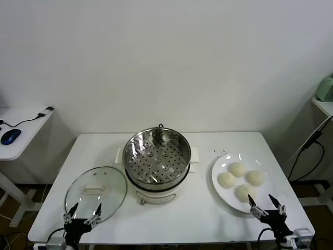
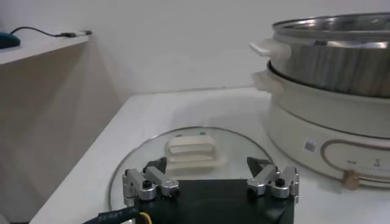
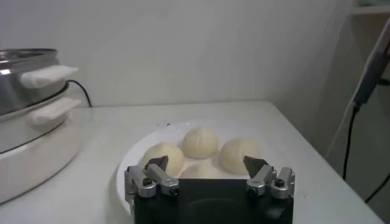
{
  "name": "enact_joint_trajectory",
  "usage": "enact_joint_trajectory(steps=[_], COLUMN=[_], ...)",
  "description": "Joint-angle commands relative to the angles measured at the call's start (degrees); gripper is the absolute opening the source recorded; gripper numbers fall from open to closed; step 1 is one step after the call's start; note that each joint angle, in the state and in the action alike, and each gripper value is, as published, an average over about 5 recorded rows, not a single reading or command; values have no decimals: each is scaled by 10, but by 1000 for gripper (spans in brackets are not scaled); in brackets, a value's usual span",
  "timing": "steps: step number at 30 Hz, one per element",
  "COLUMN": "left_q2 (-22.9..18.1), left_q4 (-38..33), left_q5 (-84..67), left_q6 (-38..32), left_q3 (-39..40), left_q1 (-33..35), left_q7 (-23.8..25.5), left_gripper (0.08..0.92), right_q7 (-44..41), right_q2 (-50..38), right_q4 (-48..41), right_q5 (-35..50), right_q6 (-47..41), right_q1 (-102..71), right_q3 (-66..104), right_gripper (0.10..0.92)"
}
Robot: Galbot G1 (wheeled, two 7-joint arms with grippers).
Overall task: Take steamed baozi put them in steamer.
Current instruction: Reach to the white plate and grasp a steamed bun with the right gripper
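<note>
**Both claws spread wide at the near edge, buns on the plate**

Taking the steamer (image 1: 157,161) as the landmark, everything is placed from it. Nearest the robot, the left claw (image 1: 82,213) hangs at the bench's (image 1: 171,224) front edge, left of and nearer than the steamer, its fingers spread wide and holding nothing; it sits over the near rim of the glass lid (image 1: 96,191), which lies flat on the bench just left of the steamer. The right claw (image 1: 264,203) hangs at the front edge too, right of and nearer than the steamer, fingers likewise wide apart and empty, just at the near rim of the white plate (image 1: 221,192).

On that plate, right of the steamer and apart from it, lie the four steamed baozi (image 1: 241,180), clustered close together. The steamer itself stands mid-bench, uncovered, its perforated tray (image 1: 156,159) bare. Far off to the steamer's left, a side desk (image 1: 23,135) carries a blue mouse (image 1: 10,136) and a cable.
</note>
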Motion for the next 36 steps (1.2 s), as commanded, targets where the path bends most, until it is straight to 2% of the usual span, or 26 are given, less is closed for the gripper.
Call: enact_joint_trajectory(steps=[1, 5, 9, 14, 17, 20, 26, 36], left_q2=[2, 0, -1, -4, -6, -8, -7, -6], left_q4=[-6, -8, -12, -11, -10, -8, -6, -1], left_q5=[1, 2, 3, 7, 12, 15, 17, 16], left_q6=[1, 0, -1, -1, -2, -2, -2, -3], left_q3=[8, 15, 20, 24, 27, 30, 32, 30], left_q1=[-3, -5, -6, -9, -10, -11, -16, -21], left_q7=[0, 0, 0, 1, 1, 1, 2, 4], left_gripper=[823, 823, 823, 823, 823, 823, 823, 823], right_q7=[-2, -78, -238, -491, -604, -683, -739, -690], right_q2=[-112, -215, -329, -405, -400, -374, -286, -181], right_q4=[-57, -115, -179, -281, -336, -381, -446, -531], right_q5=[-38, -52, -88, -171, -217, -245, -244, -220], right_q6=[-126, -169, -161, -45, 34, 89, 98, 51], right_q1=[231, 362, 506, 750, 912, 1057, 1195, 1130], right_q3=[-44, -145, -308, -584, -756, -910, -1114, -1111], right_gripper=[823, 823, 823, 823, 823, 823, 823, 823])
